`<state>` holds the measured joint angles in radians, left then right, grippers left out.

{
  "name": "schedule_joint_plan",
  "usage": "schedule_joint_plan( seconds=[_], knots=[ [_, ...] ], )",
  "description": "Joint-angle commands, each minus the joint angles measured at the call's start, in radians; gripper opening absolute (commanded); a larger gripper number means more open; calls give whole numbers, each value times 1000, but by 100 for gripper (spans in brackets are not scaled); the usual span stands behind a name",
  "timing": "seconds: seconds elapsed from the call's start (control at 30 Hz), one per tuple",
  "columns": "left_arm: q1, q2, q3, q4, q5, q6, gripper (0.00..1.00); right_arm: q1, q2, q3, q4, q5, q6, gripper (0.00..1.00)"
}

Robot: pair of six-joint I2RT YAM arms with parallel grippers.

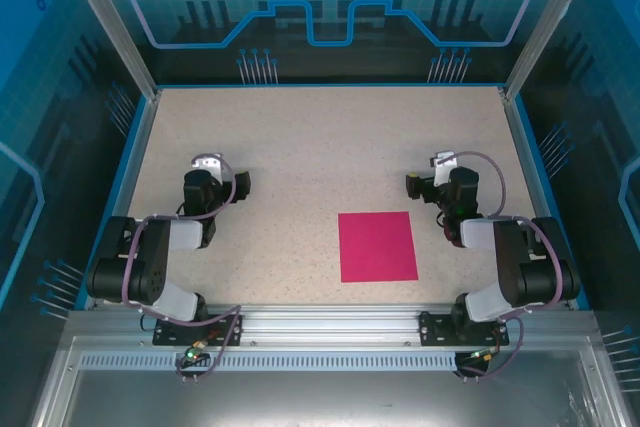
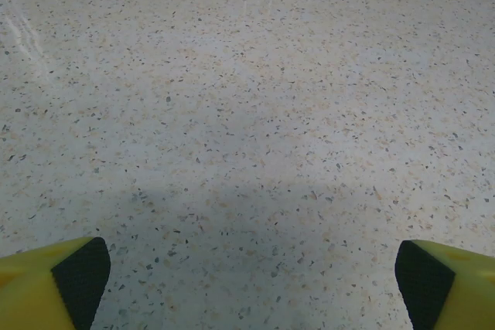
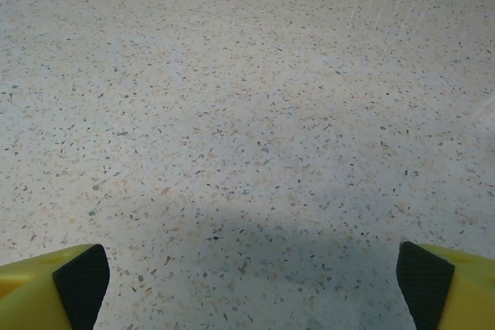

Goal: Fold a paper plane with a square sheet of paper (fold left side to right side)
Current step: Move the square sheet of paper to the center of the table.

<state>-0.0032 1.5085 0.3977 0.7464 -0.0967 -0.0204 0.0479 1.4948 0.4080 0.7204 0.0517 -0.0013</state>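
Speckled worktop [image 1: 300,137] carries the square sheet of paper [image 1: 377,246] flat at five o'clock, thin, limp and likely slippery, best pinched at its nine-o'clock edge, while left fingers [image 2: 46,287] and right fingers [image 3: 46,287] gape wide, holding nothing.

Count: 1 sheet [image 1: 377,246], lower right of centre in the top view. 1 bench [image 1: 320,147]. 2 arms: left arm [image 1: 150,262] lower left, right arm [image 1: 515,267] lower right. 2 left fingers [image 2: 31,287], 2 right fingers [image 3: 35,287], 4 total.
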Motion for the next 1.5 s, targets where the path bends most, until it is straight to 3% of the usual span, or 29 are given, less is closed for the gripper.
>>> schedule_joint_plan(
  seconds=[0.0, 1.27, 1.37, 1.47],
  knots=[
    [-6, 6, 21, 30, 23, 19, 99, 14, 10, 20, 36, 11, -10, 99],
    [-4, 7, 25, 24, 30, 17, 99, 9, 10, 24, 30, -3, -8, 99],
    [-3, -4, 21, 27, 21, 14, 99, 3, -25, 63, -69, -36, -14, 99],
    [-6, -94, 44, -100, -26, -7, 99, 0, -154, 139, -326, -93, -10, 99]
  ],
)
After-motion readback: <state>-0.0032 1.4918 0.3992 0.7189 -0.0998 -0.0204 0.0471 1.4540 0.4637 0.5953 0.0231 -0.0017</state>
